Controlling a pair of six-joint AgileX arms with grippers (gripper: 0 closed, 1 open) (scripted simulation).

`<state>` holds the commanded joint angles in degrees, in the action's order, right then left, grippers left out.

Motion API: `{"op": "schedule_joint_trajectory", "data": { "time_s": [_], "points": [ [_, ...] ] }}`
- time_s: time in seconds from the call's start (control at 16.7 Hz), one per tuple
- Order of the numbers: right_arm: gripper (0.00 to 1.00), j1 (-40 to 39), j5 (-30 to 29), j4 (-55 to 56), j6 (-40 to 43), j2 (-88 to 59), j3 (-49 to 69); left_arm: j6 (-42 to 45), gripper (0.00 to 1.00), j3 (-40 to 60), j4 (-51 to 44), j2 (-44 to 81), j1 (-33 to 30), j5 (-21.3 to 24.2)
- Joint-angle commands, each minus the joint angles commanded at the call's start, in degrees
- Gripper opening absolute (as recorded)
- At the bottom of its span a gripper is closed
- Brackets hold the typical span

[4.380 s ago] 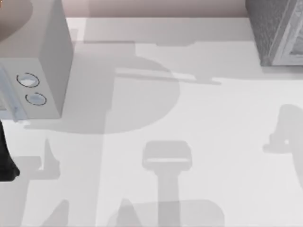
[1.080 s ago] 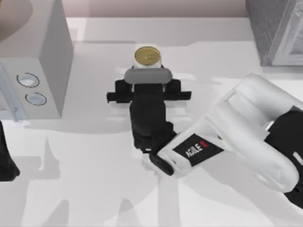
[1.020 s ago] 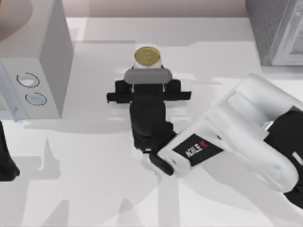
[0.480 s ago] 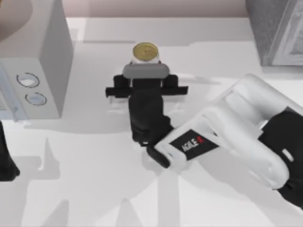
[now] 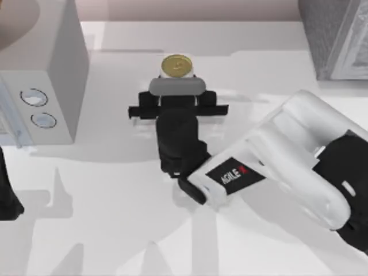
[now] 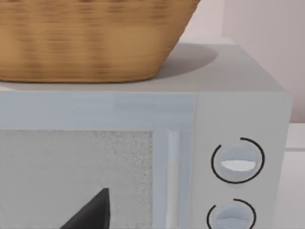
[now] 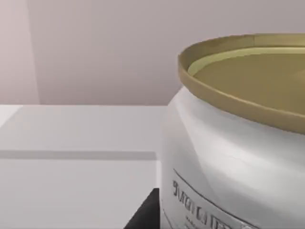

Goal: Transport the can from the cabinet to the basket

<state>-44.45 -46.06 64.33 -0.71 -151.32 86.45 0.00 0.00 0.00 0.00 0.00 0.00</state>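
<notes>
The can, with its dull gold top and white side, stands upright near the far middle of the table. My right gripper reaches it from the near side and is shut on it. In the right wrist view the can is very close, with one dark finger beside its base. The woven basket sits on top of the grey box with two dials at the far left. The grey cabinet stands at the far right corner. My left arm is parked at the left edge.
The right arm's white body stretches across the right half of the table. The grey box with two dials is close in front of the left wrist camera, its door shut.
The right arm, absent 4.4 s ago, now reaches in with the can. Over the last second the gripper and can shifted slightly toward the far side and left.
</notes>
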Motion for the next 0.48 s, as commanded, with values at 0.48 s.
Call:
{"op": "schedule_joint_trajectory", "data": {
  "time_s": [0.48],
  "points": [
    [1.0, 0.0, 0.0, 0.0, 0.0, 0.0, 0.0, 0.0, 1.0, 0.0, 0.0, 0.0, 0.0, 0.0]
  ]
}}
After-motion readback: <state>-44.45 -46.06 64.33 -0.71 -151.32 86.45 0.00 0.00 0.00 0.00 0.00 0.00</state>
